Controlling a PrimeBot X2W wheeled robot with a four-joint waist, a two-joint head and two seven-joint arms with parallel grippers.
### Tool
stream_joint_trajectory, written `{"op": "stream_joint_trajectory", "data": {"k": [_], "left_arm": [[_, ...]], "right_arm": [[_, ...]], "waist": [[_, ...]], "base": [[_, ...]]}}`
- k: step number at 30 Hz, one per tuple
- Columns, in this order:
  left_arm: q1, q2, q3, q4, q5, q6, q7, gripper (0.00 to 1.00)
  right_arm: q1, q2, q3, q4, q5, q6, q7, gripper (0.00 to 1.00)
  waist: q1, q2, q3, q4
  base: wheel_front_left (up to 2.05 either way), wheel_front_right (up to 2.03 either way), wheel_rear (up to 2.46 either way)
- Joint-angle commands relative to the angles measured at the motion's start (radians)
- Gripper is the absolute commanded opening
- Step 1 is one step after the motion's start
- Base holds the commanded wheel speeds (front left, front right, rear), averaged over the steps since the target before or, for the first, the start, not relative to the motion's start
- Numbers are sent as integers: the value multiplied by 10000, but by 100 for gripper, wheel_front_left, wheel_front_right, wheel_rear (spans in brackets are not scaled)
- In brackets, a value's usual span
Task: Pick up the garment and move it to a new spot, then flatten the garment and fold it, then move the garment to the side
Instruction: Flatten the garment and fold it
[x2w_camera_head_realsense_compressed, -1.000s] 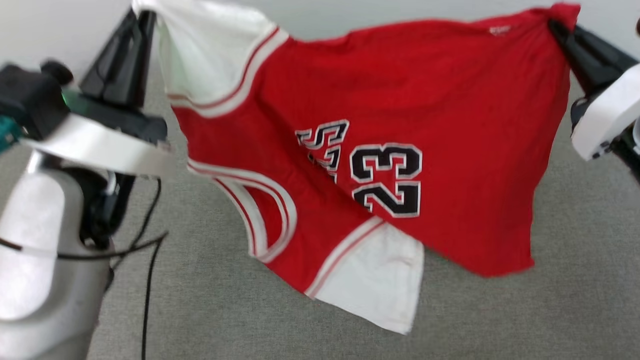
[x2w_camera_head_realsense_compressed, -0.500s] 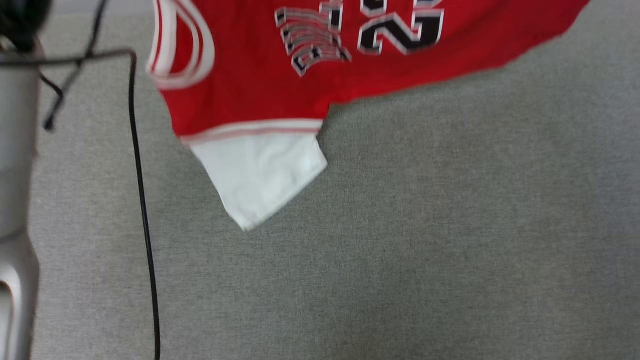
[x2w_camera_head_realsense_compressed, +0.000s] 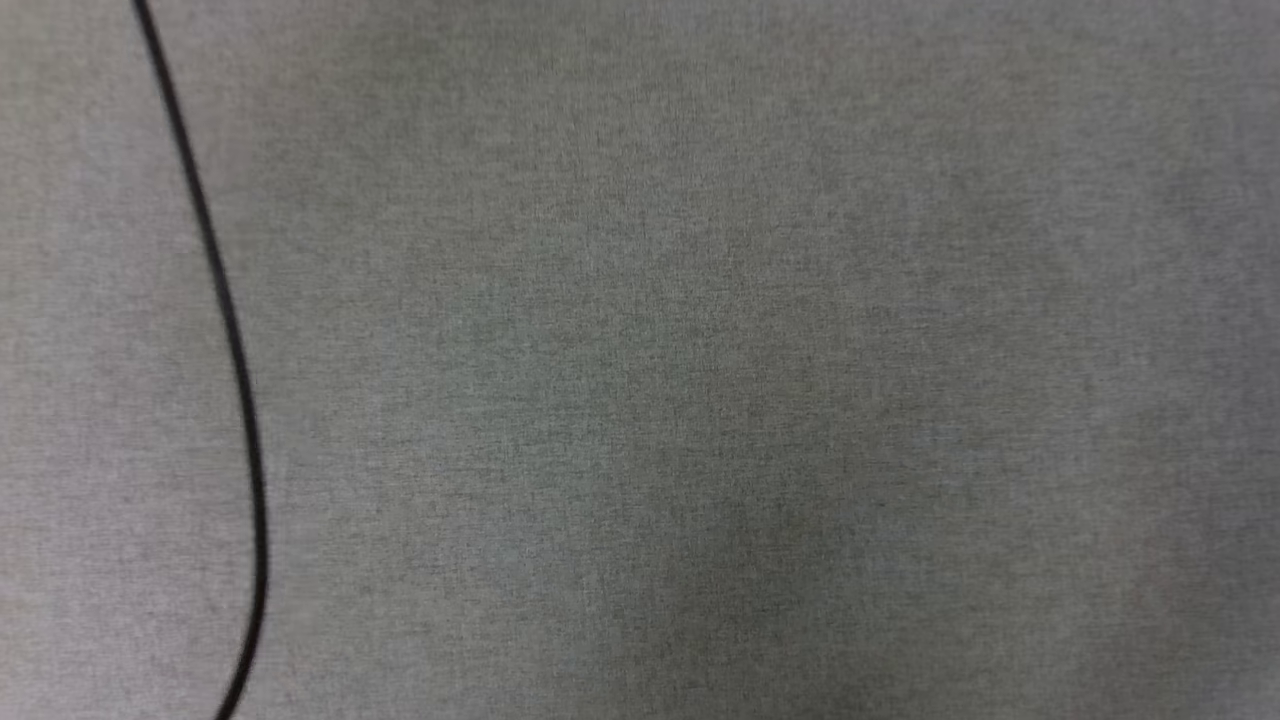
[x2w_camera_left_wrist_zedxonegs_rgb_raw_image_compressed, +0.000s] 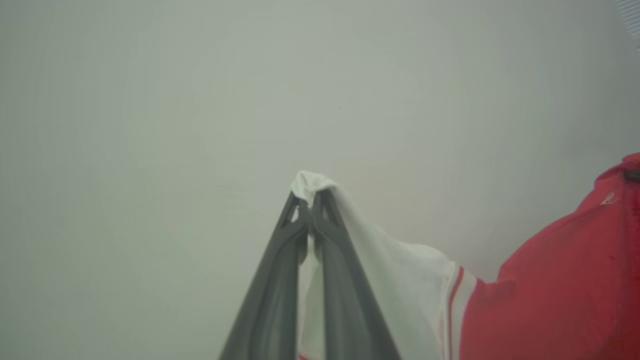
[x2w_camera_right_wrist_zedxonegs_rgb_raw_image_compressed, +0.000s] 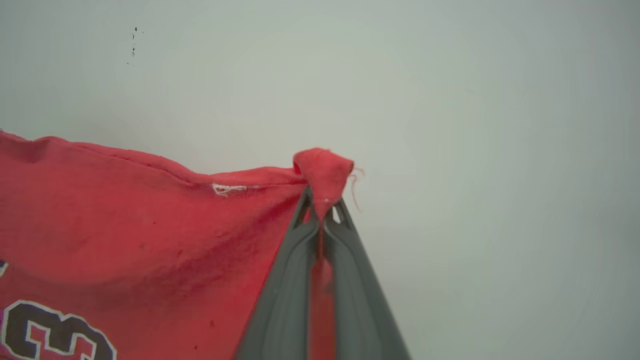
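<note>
The garment (x2w_camera_left_wrist_zedxonegs_rgb_raw_image_compressed: 550, 280) hangs in the air, stretched between the two hands against a pale blank wall (x2w_camera_left_wrist_zedxonegs_rgb_raw_image_compressed: 150, 100). In the left wrist view its white sleeve (x2w_camera_left_wrist_zedxonegs_rgb_raw_image_compressed: 395, 280) falls away toward 4 o'clock from the fingertips; beyond the sleeve comes the red-and-white striped trim (x2w_camera_left_wrist_zedxonegs_rgb_raw_image_compressed: 457, 300), then the red body, which climbs to a bunched corner at the 3 o'clock edge. In the right wrist view the red cloth spreads from the fingertips toward 9 o'clock, its top edge sagging a little; a small white stitched mark (x2w_camera_right_wrist_zedxonegs_rgb_raw_image_compressed: 227, 189) sits on that edge just beside the grip; part of a black, white-outlined numeral (x2w_camera_right_wrist_zedxonegs_rgb_raw_image_compressed: 50, 335) shows at 8 o'clock.

The left hand (x2w_camera_left_wrist_zedxonegs_rgb_raw_image_compressed: 311, 200) is pinched closed on the tip of the white sleeve, a small fold of white poking out above the two long dark fingers (x2w_camera_left_wrist_zedxonegs_rgb_raw_image_compressed: 270, 290). The right hand (x2w_camera_right_wrist_zedxonegs_rgb_raw_image_compressed: 322, 207) is likewise clamped tight on a red corner, a little knot of cloth with a loose thread sticking up past its fingertips; a strip of red runs down between its fingers.

A few dark specks (x2w_camera_right_wrist_zedxonegs_rgb_raw_image_compressed: 134, 45) mark the wall at 11 o'clock in the right wrist view. The head view looks down on a grey woven surface (x2w_camera_head_realsense_compressed: 700, 400); a thin black cable (x2w_camera_head_realsense_compressed: 235, 370) curves from 11 o'clock down to 7 o'clock.
</note>
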Motion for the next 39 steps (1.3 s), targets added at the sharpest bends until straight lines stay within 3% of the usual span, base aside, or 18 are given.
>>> {"op": "stream_joint_trajectory", "data": {"k": [1, 9, 18, 27, 39], "left_arm": [[-245, 50, -86, 103, -76, -9, -64, 0], [-729, 280, -871, 1122, -738, -10, -664, 0], [1081, 464, -1671, 1633, -1474, -11, -1221, 0], [4188, 814, -1191, 443, -1493, 96, -1302, 0], [10265, 941, 96, -2650, -1174, 1162, -1306, 0]], "right_arm": [[-242, 88, 55, 159, -78, -15, -89, 0], [-886, 282, 727, 1391, 61, -15, -821, 0], [375, 472, 1640, 2334, 828, -15, -1846, 0], [2725, 449, 2637, 2606, 1723, -15, -2672, 0], [6718, -243, 3883, 1542, 3020, -15, -2953, 0]], "waist": [[-2, 0, 174, 4], [-2, 0, 761, 57], [-2, 0, 828, 108], [-2, 0, 158, 141], [-2, 0, -1844, 240]], "base": [[0, 0, 0], [0, 0, 0], [0, 0, 0], [0, 0, 0], [0, 0, 0]]}}
